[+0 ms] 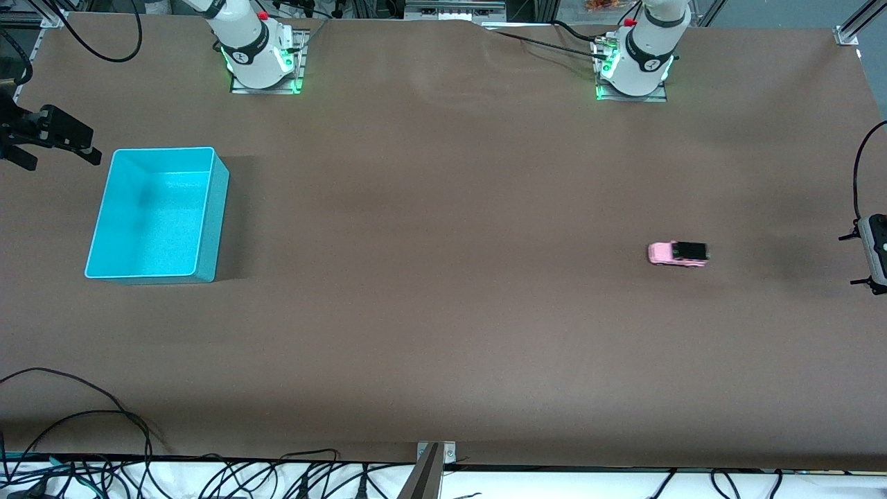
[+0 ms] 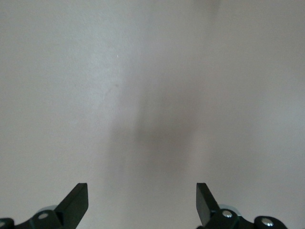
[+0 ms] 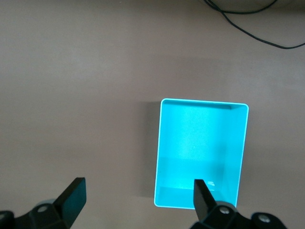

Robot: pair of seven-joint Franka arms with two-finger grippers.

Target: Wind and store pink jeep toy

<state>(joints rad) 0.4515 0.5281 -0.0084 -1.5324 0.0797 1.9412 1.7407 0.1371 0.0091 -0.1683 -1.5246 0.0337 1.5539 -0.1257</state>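
The pink jeep toy [image 1: 678,253], tiny with a black roof, stands on the brown table toward the left arm's end, with nothing touching it. My left gripper [image 1: 851,260] hangs at that end of the table, beside the jeep and apart from it. In the left wrist view the left gripper [image 2: 142,195] is open over bare table, and the jeep does not show there. My right gripper [image 1: 59,156] is open, up beside the turquoise bin [image 1: 211,215] at the right arm's end. In the right wrist view the right gripper [image 3: 138,193] holds nothing, and the bin [image 3: 205,101] below it is empty.
Black cables [image 1: 83,416] lie along the table edge nearest the front camera, and one cable [image 3: 248,28] runs near the bin. The two arm bases [image 1: 263,59] [image 1: 634,66] stand at the table's farthest edge. Wide brown tabletop [image 1: 443,229] lies between bin and jeep.
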